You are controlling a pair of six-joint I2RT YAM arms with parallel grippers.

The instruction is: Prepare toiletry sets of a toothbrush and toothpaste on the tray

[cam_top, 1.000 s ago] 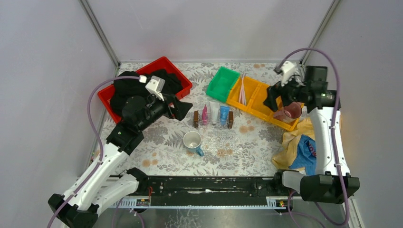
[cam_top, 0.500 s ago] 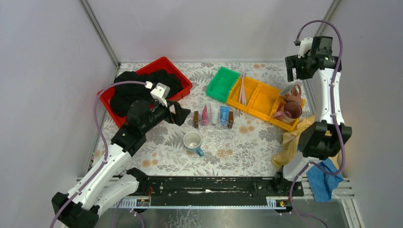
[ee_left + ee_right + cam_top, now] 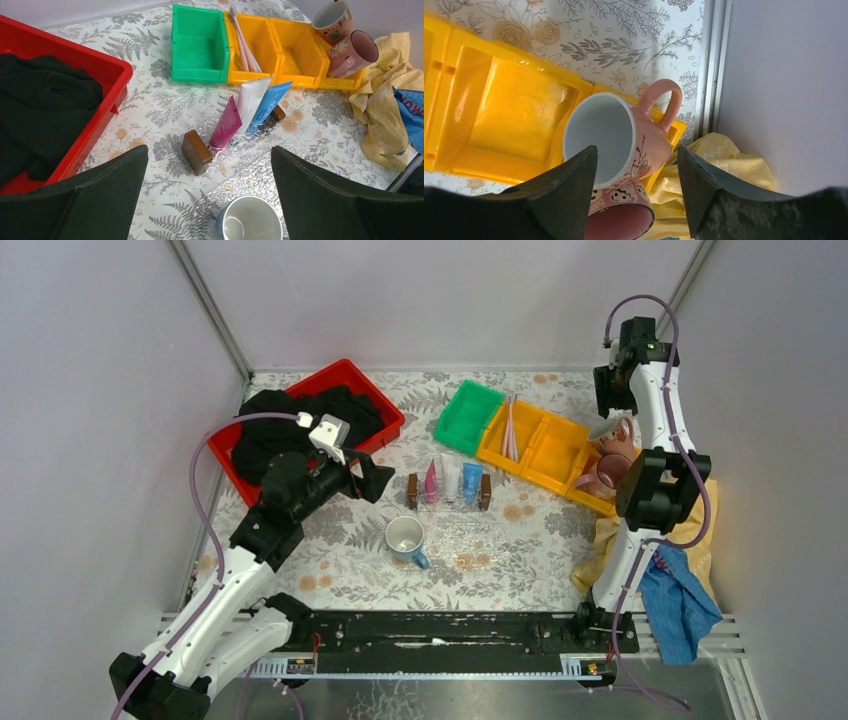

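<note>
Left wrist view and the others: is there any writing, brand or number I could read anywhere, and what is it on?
"NOW": on the blue cloth, cut off by the picture's edge, so perhaps part of a longer word.
Blue tube: pale print along it, too small to read.
Dark pink mug: dark marks on its side, some of them letters, but no word I can make out.
Nothing else is readable.

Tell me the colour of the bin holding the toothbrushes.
Yellow bin, beside the green one; clearest from the left wrist.
</note>
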